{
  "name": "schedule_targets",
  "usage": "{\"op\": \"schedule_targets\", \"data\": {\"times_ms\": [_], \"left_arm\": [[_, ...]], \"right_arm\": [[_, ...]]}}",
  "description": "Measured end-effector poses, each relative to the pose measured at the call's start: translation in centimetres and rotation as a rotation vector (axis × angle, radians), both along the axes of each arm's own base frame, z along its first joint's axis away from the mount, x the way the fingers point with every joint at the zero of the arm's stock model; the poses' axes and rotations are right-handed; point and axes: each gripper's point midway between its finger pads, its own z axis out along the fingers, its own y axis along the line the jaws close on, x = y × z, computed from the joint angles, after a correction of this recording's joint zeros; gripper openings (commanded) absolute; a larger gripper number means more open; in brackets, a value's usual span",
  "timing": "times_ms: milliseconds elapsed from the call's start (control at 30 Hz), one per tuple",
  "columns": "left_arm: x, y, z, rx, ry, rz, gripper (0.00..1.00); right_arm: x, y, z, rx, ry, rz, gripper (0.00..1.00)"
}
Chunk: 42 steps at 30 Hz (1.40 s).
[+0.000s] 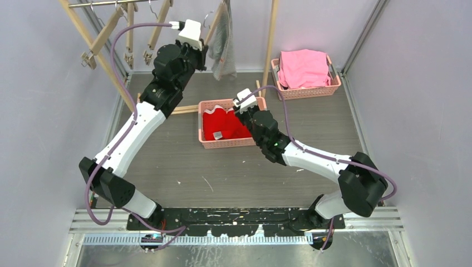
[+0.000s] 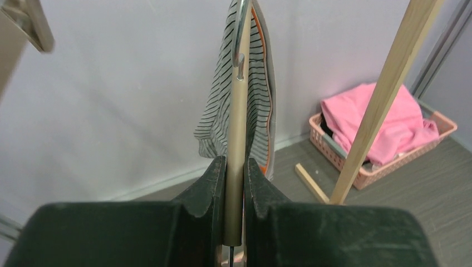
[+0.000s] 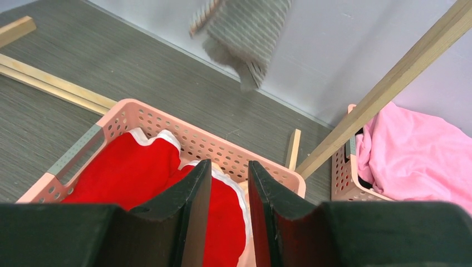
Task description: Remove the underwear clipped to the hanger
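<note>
Left gripper (image 2: 235, 167) clamps the hanger (image 2: 237, 111); striped briefs (image 2: 216, 105) hang just beyond, close to the far wall (image 2: 111, 100). Right gripper (image 3: 229, 169), parted and empty, hovers over red briefs (image 3: 128, 172) in the basket (image 3: 139, 119).

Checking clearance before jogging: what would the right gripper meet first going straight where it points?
Likely the hanging striped underwear, ahead of the right gripper, whose jaws stand apart. Depth is unclear.
</note>
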Motion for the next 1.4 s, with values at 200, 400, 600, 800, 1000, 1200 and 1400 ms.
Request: {"op": "schedule_targets", "data": {"times_ms": [200,400,600,800,1000,1200,1400], "left_arm": [[-1.0,0.5,-5.7,0.059,0.108,-0.004,0.00],[-6.6,2.9,-6.7,0.056,0.144,-0.040,0.00],[-15.1,6.7,-3.0,-0.031,0.009,-0.085,0.00],[-22.3,9.5,-1.6,-0.116,-0.116,-0.147,0.00],[-24.1,9.0,-2.7,-0.103,-0.104,-0.220,0.00],[-25.6,7.9,-7.2,-0.053,0.011,-0.314,0.00],[-28.5,7.9,-8.7,-0.060,0.035,-0.390,0.00]], "right_arm": [[-0.3,-0.3,1.2,0.023,-0.016,0.001,0.40],[-1.0,-1.6,3.5,0.052,-0.033,-0.007,0.49],[0.8,-4.5,7.7,0.141,-0.031,-0.001,0.57],[2.3,-7.0,11.1,0.192,-0.009,0.033,0.76],[0.4,-4.4,14.3,0.201,-0.003,0.215,0.78],[-2.5,-2.6,14.4,0.183,0.032,0.381,0.83],[-7.5,-2.0,18.1,0.149,-0.024,0.580,0.88]]}}
